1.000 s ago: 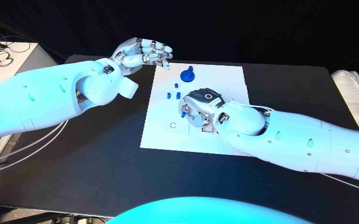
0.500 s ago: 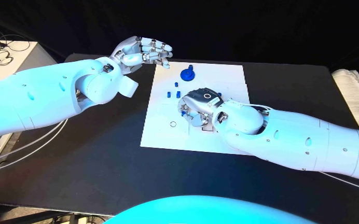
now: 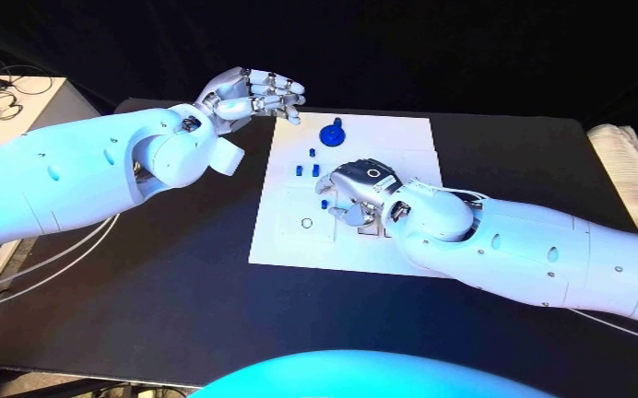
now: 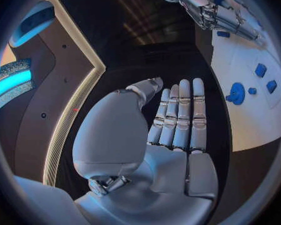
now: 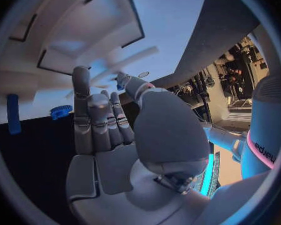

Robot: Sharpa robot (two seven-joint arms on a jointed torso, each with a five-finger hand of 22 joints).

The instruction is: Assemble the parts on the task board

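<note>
**Right hand settling lower over the board's middle**

While the left hand (image 3: 253, 94) is hovering off the board's far left corner, the work is happening at the board (image 3: 399, 140) itself, the white plate lying mid-table. Small blue parts (image 3: 309, 169) are lying loose on its left half, and a larger round blue part (image 3: 333, 129) is sitting near its far edge. The right hand (image 3: 352, 193) is hovering over the recessed middle of the board, fingers curled; whether it is pinching a part I cannot tell, though its wrist view is showing a speck of blue (image 5: 120, 86) at the thumb tip. Compared with a second ago, this hand is sitting slightly farther right and closer to the board, which suggests a seating move under way rather than a fresh pick. The left hand is holding nothing, its fingers lying straight and side by side, barely shifted from before, so it is probably waiting its turn
</note>
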